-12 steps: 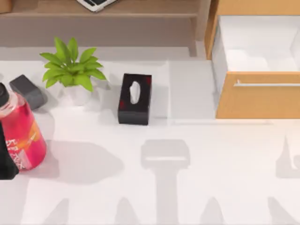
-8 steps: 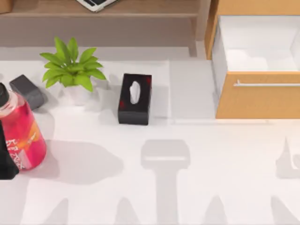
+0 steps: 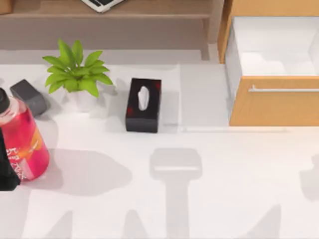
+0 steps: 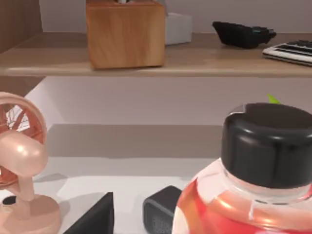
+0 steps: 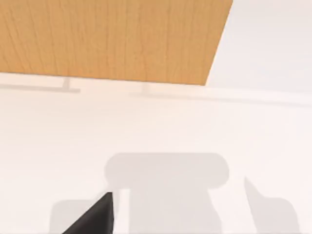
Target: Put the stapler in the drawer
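— Stapler first: whereabouts?
— Cannot tell. Could be hidden behind something taller.
— And the drawer point(image 3: 273, 105)?
— Pulled open at the table's point(image 3: 209, 164) far right corner, with white walls inside, a tan front and a slim handle point(image 3: 284, 90).
— Grippers?
— Left gripper point(image 4: 92, 219) low at the left edge, hard by the bottle point(image 3: 22, 142). Right gripper point(image 5: 92, 217) low over bare table near the right edge, facing the drawer front. Jaws on both: cannot tell.
— Likely trouble?
— Knocking the bottle over, probably: tall, top-heavy under its black cap point(image 4: 268, 146), and so near the left gripper that any sideways swing might tip it toward the grey block point(image 3: 30, 97). Also taking the wrong red thing: the pink bottle, or the tissue box point(image 3: 143, 104) with its red marks, mid-table beside the plant point(image 3: 75, 72). Later, catching the drawer front on the way in if carried too low.
— Anything readable?
— Nothing. Pale marks down the bottle's label point(image 3: 17, 159), too small to make out. Red marks on the tissue box, no legible letters.
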`<act>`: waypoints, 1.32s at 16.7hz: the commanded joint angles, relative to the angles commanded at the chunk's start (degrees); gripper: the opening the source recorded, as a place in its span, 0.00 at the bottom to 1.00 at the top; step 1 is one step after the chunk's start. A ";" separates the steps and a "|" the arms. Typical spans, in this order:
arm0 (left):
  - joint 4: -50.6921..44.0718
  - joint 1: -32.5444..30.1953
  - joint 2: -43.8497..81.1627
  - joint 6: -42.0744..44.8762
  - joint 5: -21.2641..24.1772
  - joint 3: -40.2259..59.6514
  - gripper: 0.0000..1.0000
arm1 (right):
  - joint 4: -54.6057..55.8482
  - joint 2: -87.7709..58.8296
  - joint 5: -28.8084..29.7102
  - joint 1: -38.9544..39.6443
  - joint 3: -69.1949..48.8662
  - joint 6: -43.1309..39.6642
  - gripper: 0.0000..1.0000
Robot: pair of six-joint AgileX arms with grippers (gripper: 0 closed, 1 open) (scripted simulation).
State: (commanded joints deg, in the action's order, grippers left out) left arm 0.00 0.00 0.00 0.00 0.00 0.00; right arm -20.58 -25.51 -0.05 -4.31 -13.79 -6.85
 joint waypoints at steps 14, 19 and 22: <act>0.00 0.00 0.00 0.00 0.00 0.00 1.00 | -35.24 -43.66 -0.05 -7.38 -23.53 -11.74 1.00; 0.00 0.00 0.00 0.00 0.00 0.00 1.00 | -36.78 -45.56 -0.06 -7.71 -24.57 -12.25 1.00; 0.00 0.00 0.00 0.00 0.00 0.00 1.00 | -36.46 -45.49 -0.06 -7.51 -24.24 -12.16 1.00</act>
State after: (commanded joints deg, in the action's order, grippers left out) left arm 0.00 0.00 0.00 0.00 0.00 0.00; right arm -57.05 -71.00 -0.10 -11.82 -38.03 -19.01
